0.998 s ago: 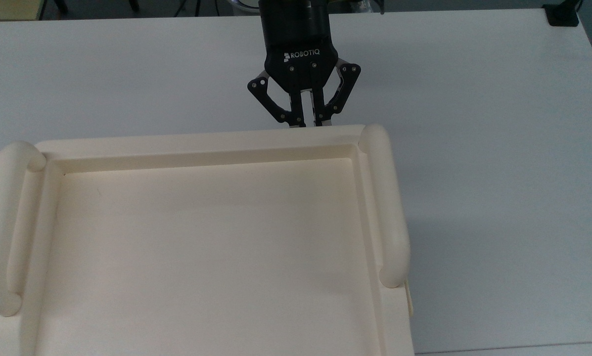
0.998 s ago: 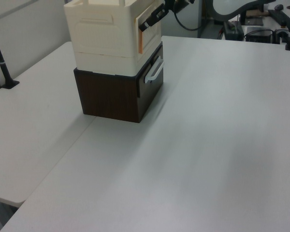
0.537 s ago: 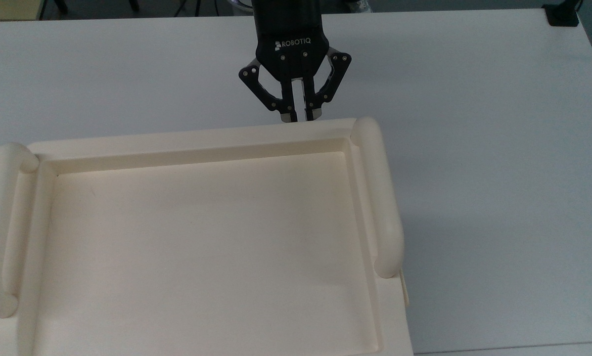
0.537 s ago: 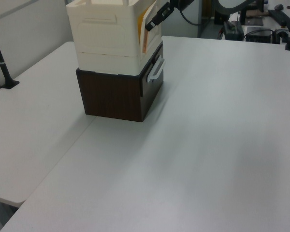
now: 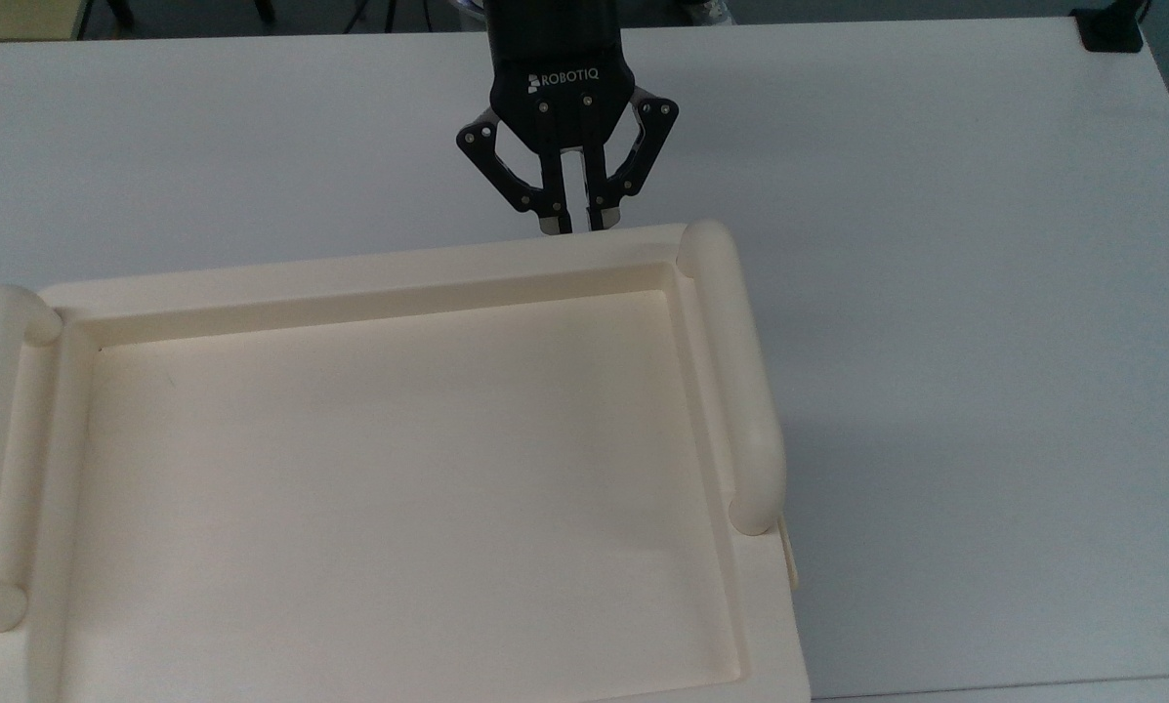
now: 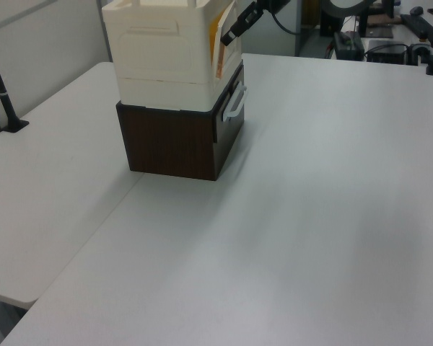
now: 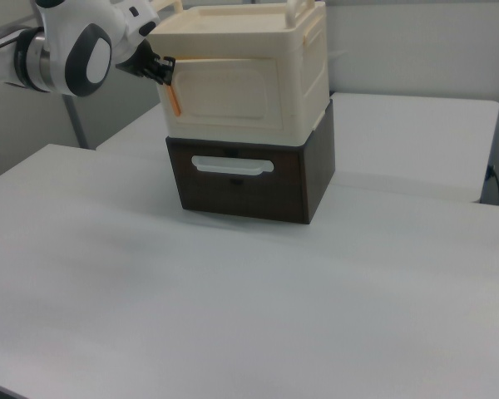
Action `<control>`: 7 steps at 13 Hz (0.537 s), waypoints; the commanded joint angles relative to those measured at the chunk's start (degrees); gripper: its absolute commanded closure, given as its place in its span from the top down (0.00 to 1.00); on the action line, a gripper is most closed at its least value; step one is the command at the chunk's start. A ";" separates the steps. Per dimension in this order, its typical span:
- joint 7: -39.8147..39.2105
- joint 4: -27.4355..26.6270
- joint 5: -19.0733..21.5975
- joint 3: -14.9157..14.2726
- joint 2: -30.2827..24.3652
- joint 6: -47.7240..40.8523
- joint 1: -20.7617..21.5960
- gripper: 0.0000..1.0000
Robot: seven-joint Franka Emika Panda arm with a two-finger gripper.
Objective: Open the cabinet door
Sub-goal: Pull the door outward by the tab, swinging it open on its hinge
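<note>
While cabinet door (image 7: 224, 104) stands slightly ajar on cabinet (image 7: 303, 83) front | end effector (image 5: 566, 221) fingers nearly together, pinching door's side edge near the top | risk: thin edge slips free, or cabinet drags across bench (image 6: 332, 216).

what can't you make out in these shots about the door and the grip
- Top view: the cabinet top hides the cabinet door and the gripper fingertips' contact.
- Left view: the door is seen edge-on; the opening is unclear.
- Right view: the fingertips' contact is too small to judge.
</note>
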 commanded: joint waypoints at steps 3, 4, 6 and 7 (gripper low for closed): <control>-3.92 -2.39 -0.30 -1.12 -1.68 -6.92 -2.53 0.14; -4.01 -2.39 -0.30 -1.12 -1.77 -7.62 -2.53 0.14; -4.80 -2.30 -0.30 -1.29 -2.12 -8.85 -2.62 0.14; -4.97 -2.30 -0.30 -1.30 -2.47 -10.34 -2.88 0.14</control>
